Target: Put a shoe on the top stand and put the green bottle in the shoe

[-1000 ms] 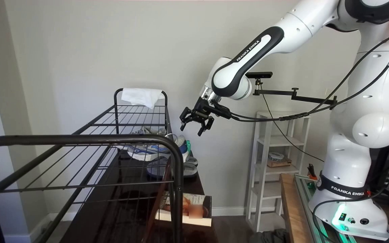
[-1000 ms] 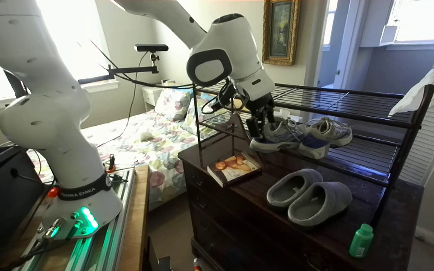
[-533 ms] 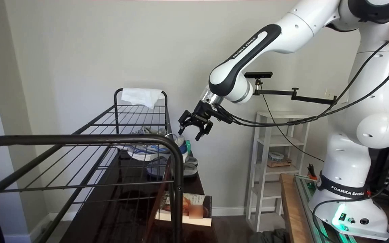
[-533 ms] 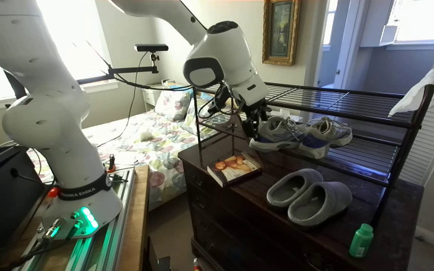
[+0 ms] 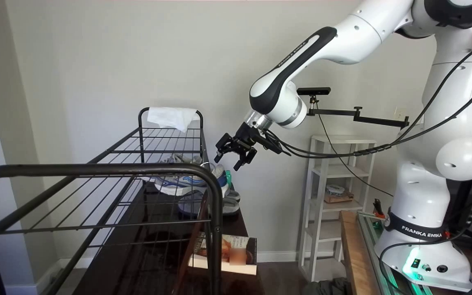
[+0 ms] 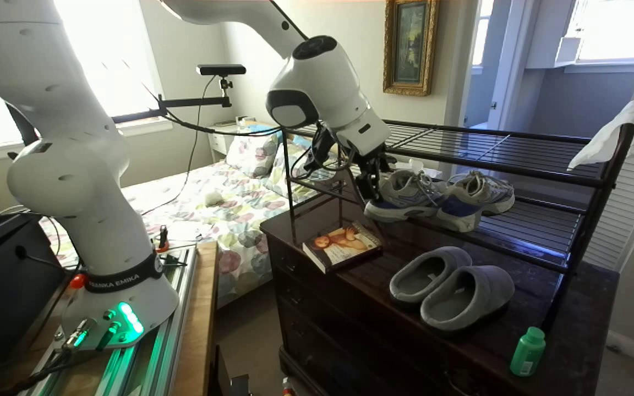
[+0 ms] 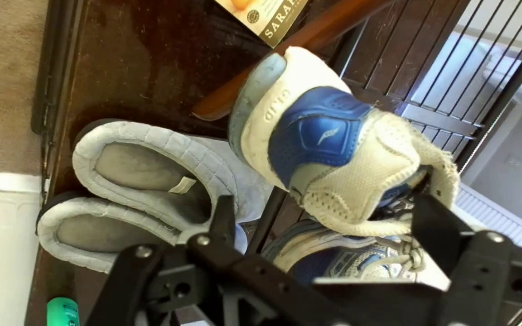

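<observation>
Two grey and white sneakers with blue trim stand on the lower tier of the black wire rack, the nearer shoe (image 6: pixel 405 192) beside the second shoe (image 6: pixel 474 201). Both show in the wrist view, the nearer shoe (image 7: pixel 329 131) partly above the second (image 7: pixel 347 258). My gripper (image 7: pixel 324 206) is open and empty; its fingertips stand apart over the heel openings and laces, with no visible contact. In an exterior view the gripper (image 5: pixel 228 162) hovers just off the rack's side. The top stand (image 6: pixel 493 147) is above the shoes. The green bottle (image 6: pixel 528 352) stands upright on the dresser.
Grey slippers (image 6: pixel 468 300) and a book (image 6: pixel 343 246) lie on the dark dresser in front of the rack. A white cloth (image 5: pixel 172 116) hangs over the rack's end bar. A brown wooden piece (image 7: pixel 315 34) lies beside the nearer shoe. A white shelf unit (image 5: pixel 338 172) stands behind.
My gripper has moved slightly lower and a little toward the rack side, and the wrist has tilted. The jaws stay open. The shoes, bottle and slippers have not moved.
</observation>
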